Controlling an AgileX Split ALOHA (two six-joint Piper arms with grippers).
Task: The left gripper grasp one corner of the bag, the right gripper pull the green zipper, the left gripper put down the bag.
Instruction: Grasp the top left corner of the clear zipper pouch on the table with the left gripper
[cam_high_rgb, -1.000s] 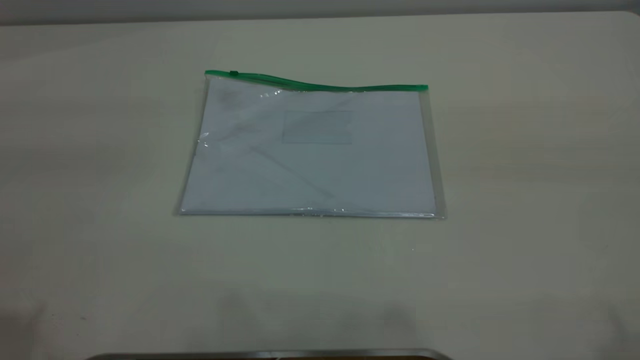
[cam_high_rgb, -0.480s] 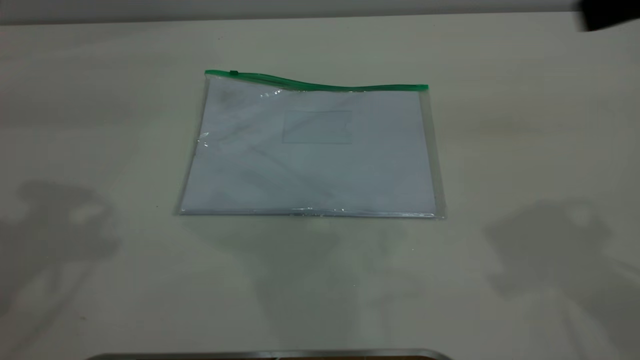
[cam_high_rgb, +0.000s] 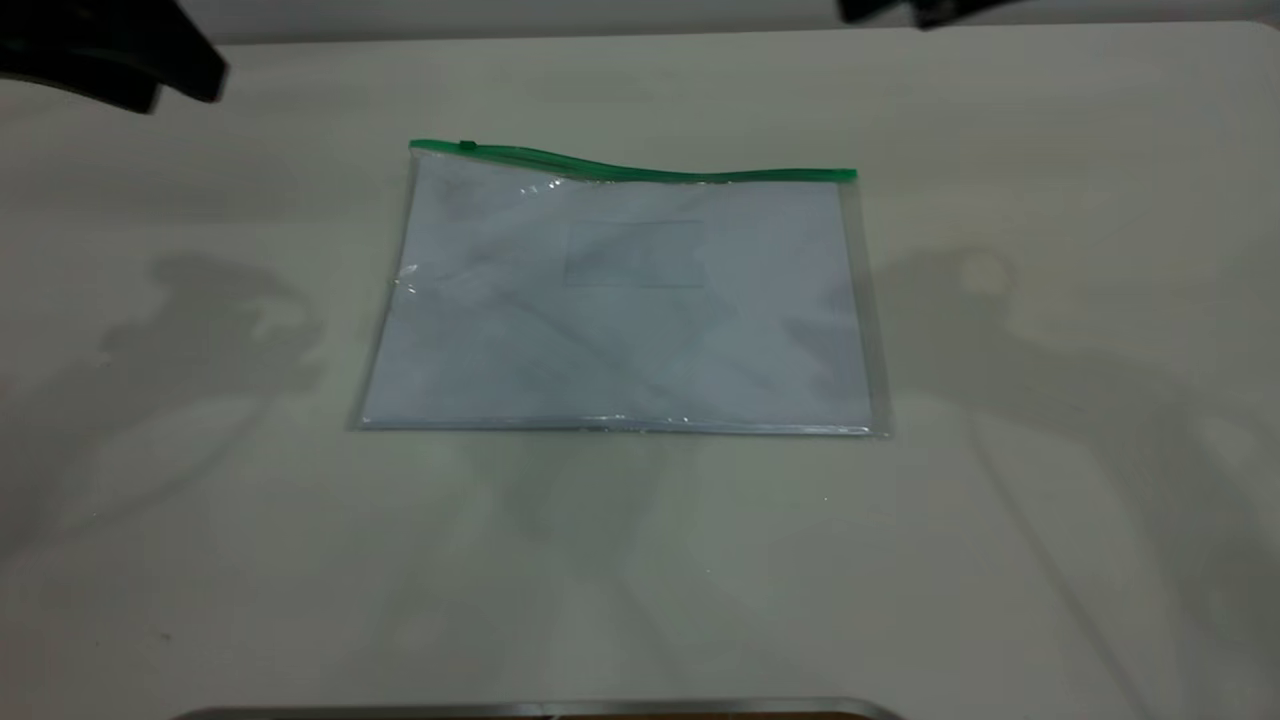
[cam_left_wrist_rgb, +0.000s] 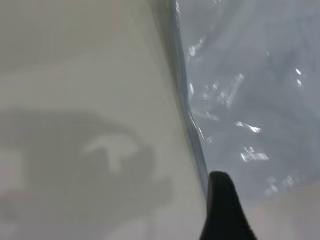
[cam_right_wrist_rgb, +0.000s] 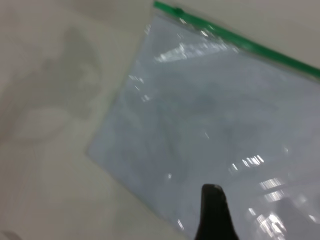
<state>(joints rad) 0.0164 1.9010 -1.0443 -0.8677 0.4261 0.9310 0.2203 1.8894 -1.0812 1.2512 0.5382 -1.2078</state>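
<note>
The bag (cam_high_rgb: 620, 300) lies flat on the table, a clear pouch with white paper inside and a small card pocket (cam_high_rgb: 633, 254). The green zipper (cam_high_rgb: 640, 170) runs along its far edge, with the slider tab (cam_high_rgb: 466, 146) near the far left corner. My left gripper (cam_high_rgb: 110, 60) hangs high at the far left, clear of the bag. My right gripper (cam_high_rgb: 900, 10) just shows at the top edge, right of centre. The left wrist view shows my left gripper (cam_left_wrist_rgb: 222, 200) above a side edge of the bag (cam_left_wrist_rgb: 250, 75). The right wrist view shows my right gripper (cam_right_wrist_rgb: 212, 210) over the bag (cam_right_wrist_rgb: 215, 125), and the zipper (cam_right_wrist_rgb: 240, 40).
The pale table (cam_high_rgb: 1050, 500) stretches wide on all sides of the bag. A metal rim (cam_high_rgb: 540, 710) shows at the near edge. Shadows of both arms fall left and right of the bag.
Both arms have come into view at the top, the left at the far left, the right moving leftwards. Their shadows have drawn closer to the bag. The bag has not moved.
</note>
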